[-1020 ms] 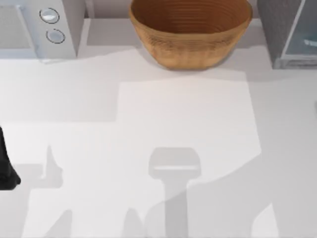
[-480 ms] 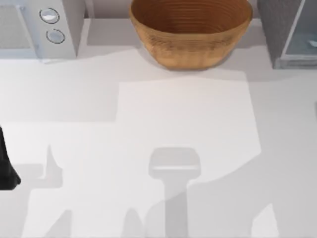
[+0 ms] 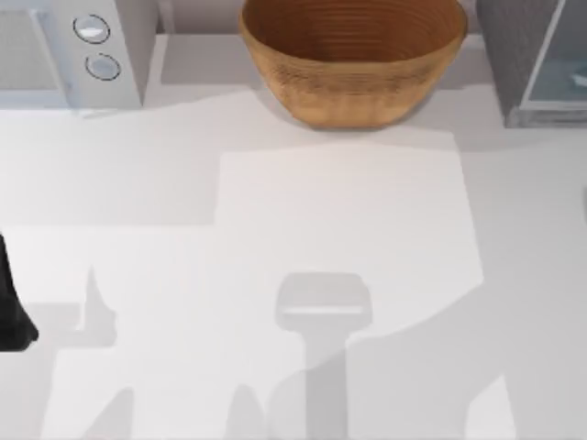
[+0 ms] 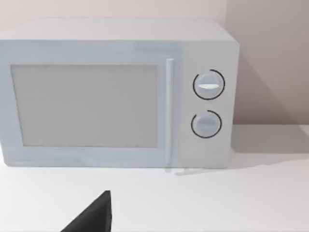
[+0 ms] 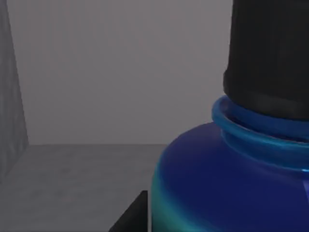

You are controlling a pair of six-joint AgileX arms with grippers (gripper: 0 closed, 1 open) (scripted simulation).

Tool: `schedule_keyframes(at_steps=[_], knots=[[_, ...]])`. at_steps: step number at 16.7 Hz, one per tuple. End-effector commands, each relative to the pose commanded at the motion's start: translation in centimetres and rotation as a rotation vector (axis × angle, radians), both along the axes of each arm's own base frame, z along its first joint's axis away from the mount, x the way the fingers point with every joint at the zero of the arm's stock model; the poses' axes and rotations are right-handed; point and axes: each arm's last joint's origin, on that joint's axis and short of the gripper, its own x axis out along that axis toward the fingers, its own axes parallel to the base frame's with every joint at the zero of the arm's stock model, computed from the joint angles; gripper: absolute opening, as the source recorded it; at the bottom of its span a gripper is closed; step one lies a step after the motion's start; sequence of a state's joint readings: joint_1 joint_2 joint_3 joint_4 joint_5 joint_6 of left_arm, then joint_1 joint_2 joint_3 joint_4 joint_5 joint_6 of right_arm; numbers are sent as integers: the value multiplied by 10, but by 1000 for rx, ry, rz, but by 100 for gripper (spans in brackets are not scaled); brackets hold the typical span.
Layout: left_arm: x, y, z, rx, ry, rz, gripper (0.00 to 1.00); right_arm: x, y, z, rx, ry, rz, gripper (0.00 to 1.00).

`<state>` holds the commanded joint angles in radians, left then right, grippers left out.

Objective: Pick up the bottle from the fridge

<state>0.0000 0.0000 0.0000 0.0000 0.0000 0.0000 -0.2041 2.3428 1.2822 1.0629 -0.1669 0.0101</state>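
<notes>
- Bottle (image 5: 227,183) sits very close to the right wrist camera: a glossy, translucent blue body that shades to teal along its lower edge, a raised blue ring at the neck, and a round black cap (image 5: 270,53) on top.
- It stands upright on a grey floor with plain grey walls behind and beside it, which look like the inside of the fridge (image 3: 537,60).
- From above, the fridge is at the table's (image 3: 339,238) far right corner, a dark grey box with a light grey frame and a pale bluish glassy panel.
- A small black edge of the right pincer (image 5: 133,215) shows just beside the bottle's base; whether its fingers are apart or clamped on the bottle I cannot tell.
- The left arm (image 3: 11,307) is parked at the table's left edge, well apart from the fridge; a dark tip of the left pincer (image 4: 94,217) shows in its wrist view, and its state cannot be told.
- A white microwave (image 4: 116,92) with two round knobs stands at the far left, facing the left wrist camera.
- A wooden bowl (image 3: 353,60) rests at the back, between microwave and fridge.
</notes>
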Motion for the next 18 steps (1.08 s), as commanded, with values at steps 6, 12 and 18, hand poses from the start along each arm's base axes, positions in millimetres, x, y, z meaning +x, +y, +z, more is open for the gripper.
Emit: schedule_keyframes(at_steps=[6, 12, 18], knots=[[0, 0, 0, 0, 0, 0, 100, 0, -1, 8, 1, -4, -3, 0], [0, 0, 0, 0, 0, 0, 100, 0, -1, 51, 1, -2, -3, 0], [0, 0, 0, 0, 0, 0, 100, -9, -2, 54, 0, -11, -2, 0]])
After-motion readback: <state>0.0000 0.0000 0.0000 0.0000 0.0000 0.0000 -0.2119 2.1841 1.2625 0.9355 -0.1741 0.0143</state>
